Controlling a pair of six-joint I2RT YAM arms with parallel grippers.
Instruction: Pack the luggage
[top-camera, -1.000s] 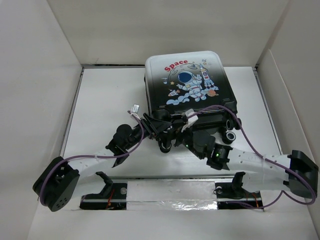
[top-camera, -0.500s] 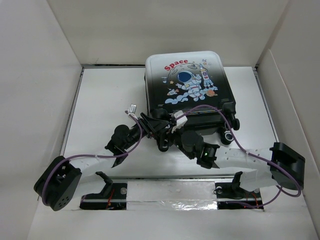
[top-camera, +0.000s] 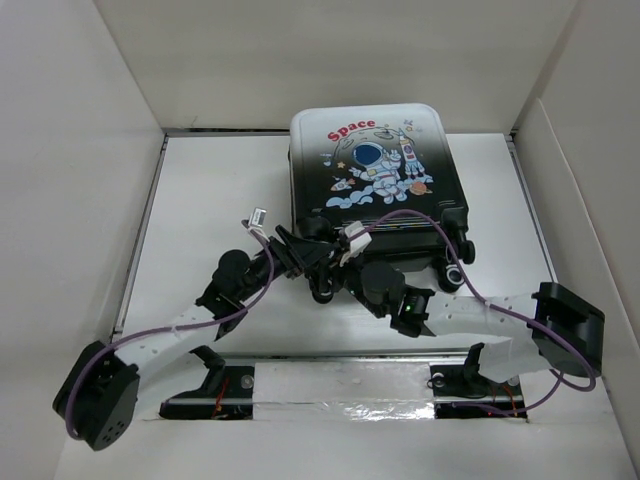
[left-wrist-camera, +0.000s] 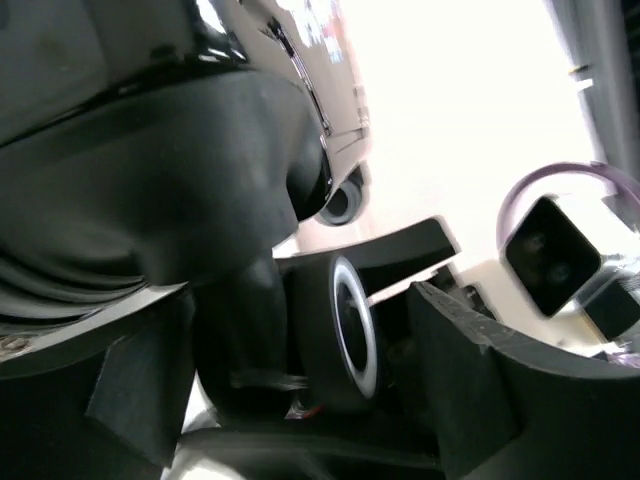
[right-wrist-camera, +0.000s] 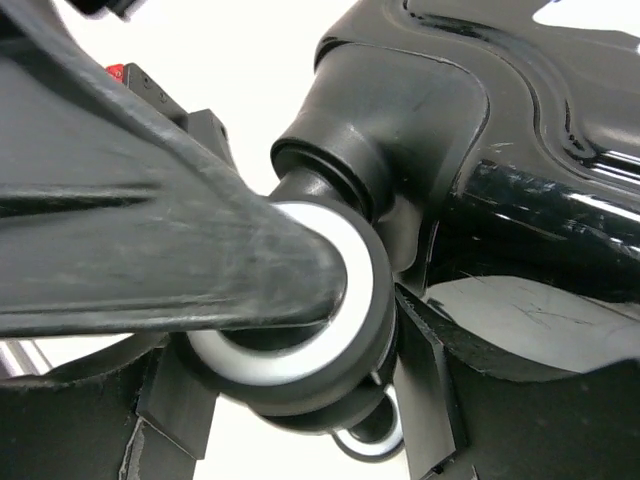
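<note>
**Fingers (left-wrist-camera: 495, 400) bracketing a suitcase wheel (left-wrist-camera: 340, 340)**

Left gripper (left-wrist-camera: 320, 400) is straddling the wheel loosely, gap showing; whether the right gripper (right-wrist-camera: 295, 400) is pinching it, I cannot tell. Luggage (top-camera: 370, 160) is lying closed at the bench's (top-camera: 200, 200) far edge, likely being steadied.

The luggage (top-camera: 372, 165) blocks my way back right. Open table (top-camera: 215, 190) left of it, then walls (top-camera: 70, 170).

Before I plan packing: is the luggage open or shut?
Shut: the luggage lies flat in one closed piece, astronaut print facing up, no lining showing.
</note>
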